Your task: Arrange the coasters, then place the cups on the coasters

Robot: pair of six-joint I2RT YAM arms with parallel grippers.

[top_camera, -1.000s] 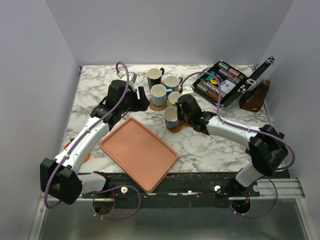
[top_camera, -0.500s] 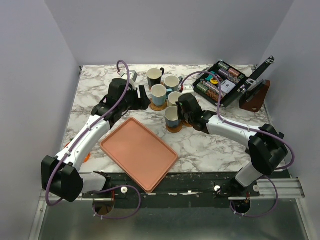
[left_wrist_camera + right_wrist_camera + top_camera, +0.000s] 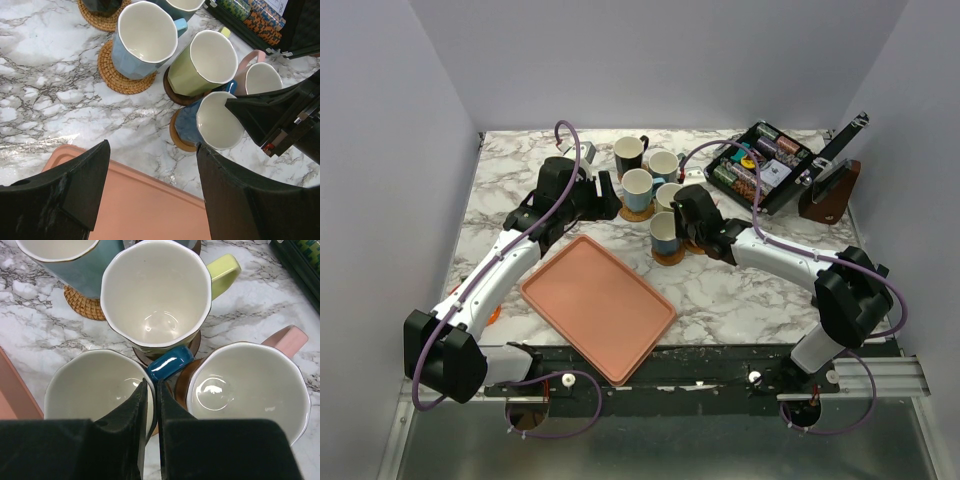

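Note:
Several cups stand on round coasters in a cluster at the back middle: black (image 3: 629, 155), grey-green (image 3: 663, 163), light blue (image 3: 637, 187), yellowish (image 3: 670, 197), blue (image 3: 663, 233). The pink cup (image 3: 250, 385) sits on a tan-brown coaster beside the blue cup (image 3: 95, 390). My right gripper (image 3: 152, 390) straddles the blue cup's rim near its handle, one finger inside and one outside, jaws slightly parted. The blue cup rests on a tan coaster (image 3: 177, 140). My left gripper (image 3: 152, 165) hangs open and empty over the tray's edge, just left of the cups.
A salmon-pink tray (image 3: 598, 305) lies at the front left of the cups. An open black case (image 3: 765, 165) of small items sits at the back right, with a brown stand (image 3: 830, 190) beside it. White walls close in left and right.
The right gripper's jaws have parted a little on the blue cup's rim. The cup stays on its coaster. The left arm has hardly moved.

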